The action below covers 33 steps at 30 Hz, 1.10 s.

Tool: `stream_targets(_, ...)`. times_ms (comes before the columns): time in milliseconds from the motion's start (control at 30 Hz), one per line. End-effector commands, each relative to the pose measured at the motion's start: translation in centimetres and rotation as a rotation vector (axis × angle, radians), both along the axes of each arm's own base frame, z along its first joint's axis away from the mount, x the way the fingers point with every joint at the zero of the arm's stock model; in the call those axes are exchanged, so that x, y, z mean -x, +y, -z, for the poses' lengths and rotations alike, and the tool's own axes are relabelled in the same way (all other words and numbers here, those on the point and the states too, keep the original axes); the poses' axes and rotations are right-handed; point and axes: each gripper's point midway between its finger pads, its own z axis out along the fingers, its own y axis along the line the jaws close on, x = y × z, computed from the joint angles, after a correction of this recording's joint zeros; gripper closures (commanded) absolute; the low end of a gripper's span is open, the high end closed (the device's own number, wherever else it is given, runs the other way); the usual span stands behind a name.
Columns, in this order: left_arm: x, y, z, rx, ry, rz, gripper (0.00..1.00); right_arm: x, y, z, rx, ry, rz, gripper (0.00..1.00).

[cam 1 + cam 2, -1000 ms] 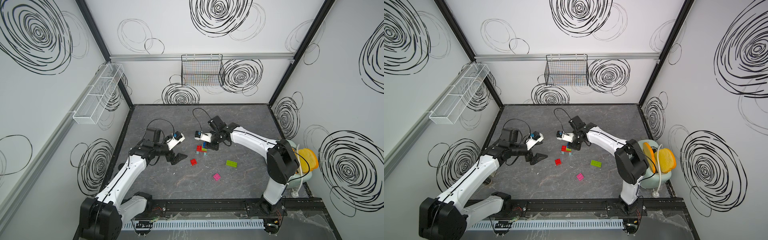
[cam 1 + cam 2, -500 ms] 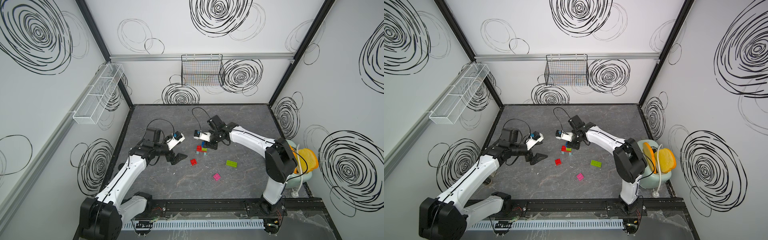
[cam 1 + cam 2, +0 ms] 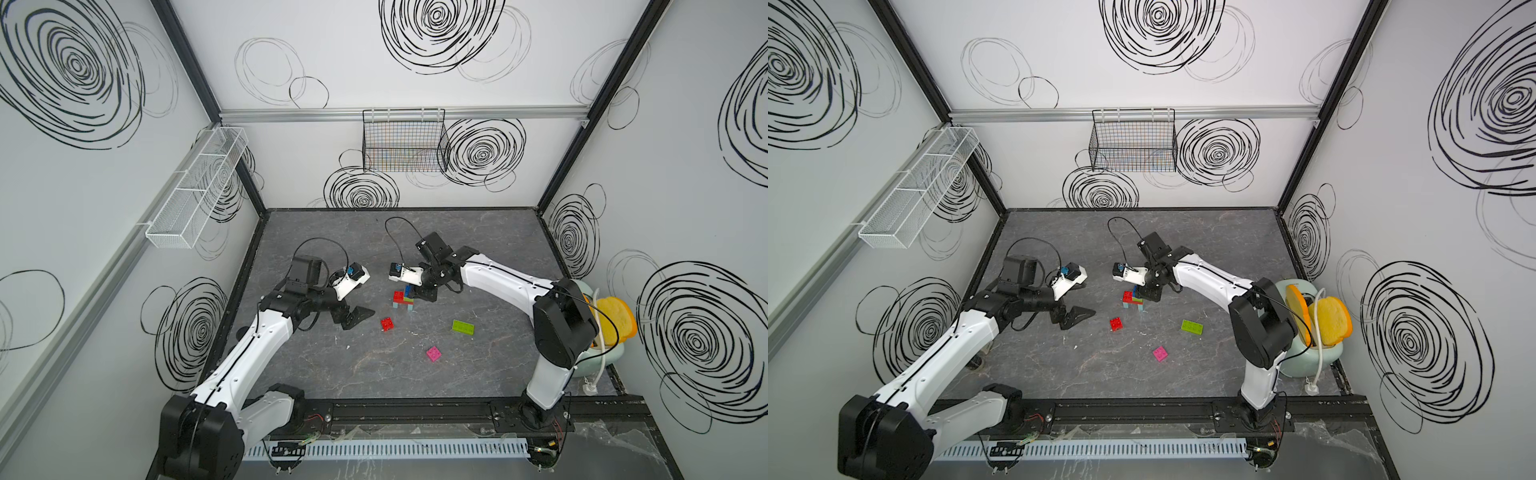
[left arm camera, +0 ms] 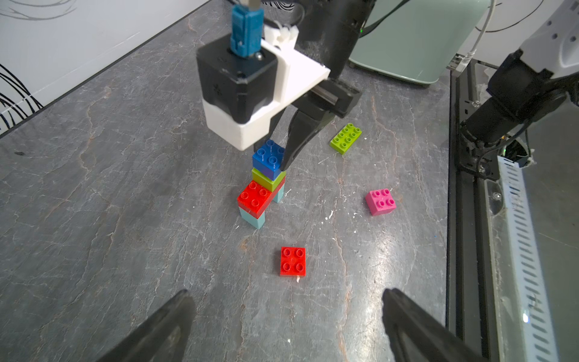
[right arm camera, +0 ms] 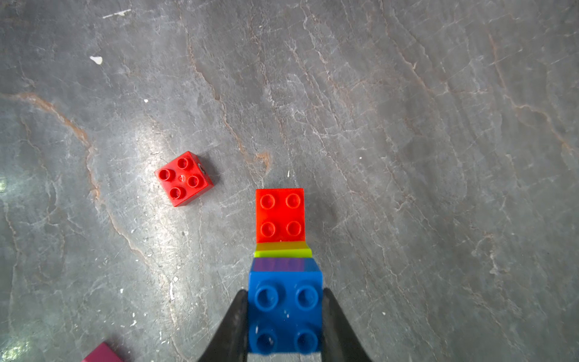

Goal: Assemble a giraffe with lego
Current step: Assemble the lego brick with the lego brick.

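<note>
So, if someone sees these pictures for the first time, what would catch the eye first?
Probably the half-built giraffe near the middle of the grey table, its top blue brick gripped by the right pincer. Near it three loose bricks lie apart: red brick, pink brick and long lime brick. The left pincer hangs open, empty, facing them.

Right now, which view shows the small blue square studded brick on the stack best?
Right wrist view: the blue brick fills the foreground, black fingers pressed on both sides. Left wrist shows the brick side-on atop the lime brick. In both top views it is a speck at the right gripper.
</note>
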Motion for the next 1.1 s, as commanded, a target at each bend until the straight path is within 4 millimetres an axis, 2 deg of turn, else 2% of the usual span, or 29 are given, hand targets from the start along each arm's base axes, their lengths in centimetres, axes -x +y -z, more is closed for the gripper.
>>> stream_targets(0, 0.0, -0.3, -0.5, 0.021, -0.019, 0.018, 0.02, 1.4, -0.9, 0.3, 0.038, 0.035, -0.012, 0.82)
stream_targets(133, -0.1, -0.2, -0.2, 0.015, -0.024, 0.014, 0.02, 0.8, -0.9, 0.1, 0.032, 0.017, 0.003, 0.82)
stream_targets(300, -0.1, -0.2, -0.6, 0.016, -0.020, 0.012, 0.02, 1.2, -1.0, 2.0, 0.056, 0.050, 0.005, 0.82)
stream_targets(633, 0.0, -0.5, -0.3, 0.017, -0.024, 0.026, 0.02, 2.1, -2.5, 6.2, 0.163, 0.116, 0.021, 0.81)
stream_targets(833, 0.1, -0.6, -0.3, 0.010, -0.025, 0.032, 0.02, 2.2, -3.2, 7.6, 0.236, 0.121, 0.035, 0.80)
stream_targets(933, 0.2, -0.6, -0.5, 0.014, -0.020, 0.036, 0.02, 2.3, -3.2, 7.4, 0.240, 0.117, 0.038, 0.76)
stream_targets(1067, 0.1, -0.6, -0.5, 0.010, -0.026, 0.034, 0.02, 1.6, -2.2, 5.0, 0.188, 0.088, 0.048, 0.62)
